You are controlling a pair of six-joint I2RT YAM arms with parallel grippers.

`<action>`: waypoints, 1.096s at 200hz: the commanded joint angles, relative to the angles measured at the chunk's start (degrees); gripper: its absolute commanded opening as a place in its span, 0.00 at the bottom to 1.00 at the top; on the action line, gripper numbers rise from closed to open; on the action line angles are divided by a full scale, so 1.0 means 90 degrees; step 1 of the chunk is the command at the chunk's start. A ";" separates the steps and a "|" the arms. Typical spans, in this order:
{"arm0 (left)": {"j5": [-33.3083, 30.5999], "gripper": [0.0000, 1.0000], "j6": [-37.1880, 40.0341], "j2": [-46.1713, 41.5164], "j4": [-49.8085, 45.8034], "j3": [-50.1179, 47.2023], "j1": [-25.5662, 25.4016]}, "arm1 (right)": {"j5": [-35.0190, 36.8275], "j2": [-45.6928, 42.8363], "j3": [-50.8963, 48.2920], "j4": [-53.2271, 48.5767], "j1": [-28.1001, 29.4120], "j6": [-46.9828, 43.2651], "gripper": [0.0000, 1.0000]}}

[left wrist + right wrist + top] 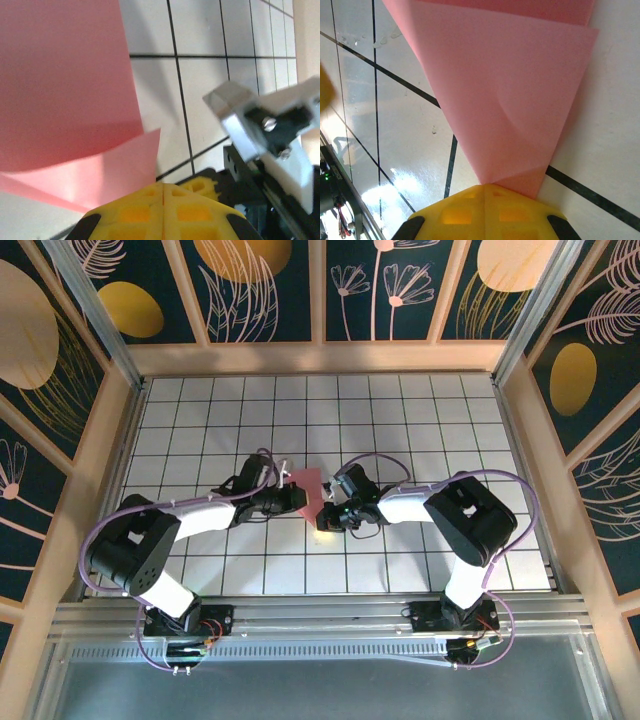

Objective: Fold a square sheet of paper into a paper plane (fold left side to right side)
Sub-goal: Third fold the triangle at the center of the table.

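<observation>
- Leftmost, the left arm's yellow-tipped end effector [164, 202] is clenched, fingertips pressed together. The near edge of the pink-red folded sheet of paper [65, 90] runs up against those tips just left of their seam, and I cannot tell whether any of it is actually nipped. If it is not, a pull from this side would move nothing and the fold would go unguided.
- Centrally, the sheet sits between the 2 end effectors over the white tiled worktop [400, 420]. It appears partly lifted, with at least 2 layers curling rather than lying flat. Uncreased layers may slide apart, so a left-to-right fold could land crooked.
- Rightward, the right arm's yellow-tipped end effector [485, 202] is clamped on the sheet's pointed corner, which is a small hold on thin paper. A tug from either arm could tear that tip or slip it free.
- Both end effectors stand near each other across the sheet. Carrying the left side over toward the right could, in my judgement, bring them into contact or crumple the paper between them.
</observation>
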 commanded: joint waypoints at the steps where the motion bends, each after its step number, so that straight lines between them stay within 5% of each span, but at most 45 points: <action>1: 0.0360 0.06 -0.0382 0.0143 0.0594 -0.0314 -0.0147 | 0.0433 0.0413 -0.0307 -0.0449 0.0036 0.0131 0.00; 79: 0.0298 0.04 -0.0782 0.0613 0.1314 -0.0395 -0.0220 | 0.0707 0.0600 -0.0083 -0.0811 0.0133 0.0063 0.00; 219: -0.0567 0.03 -0.1089 0.1126 0.0856 -0.0147 -0.0217 | 0.1020 0.0679 0.0044 -0.1312 0.0187 -0.0061 0.00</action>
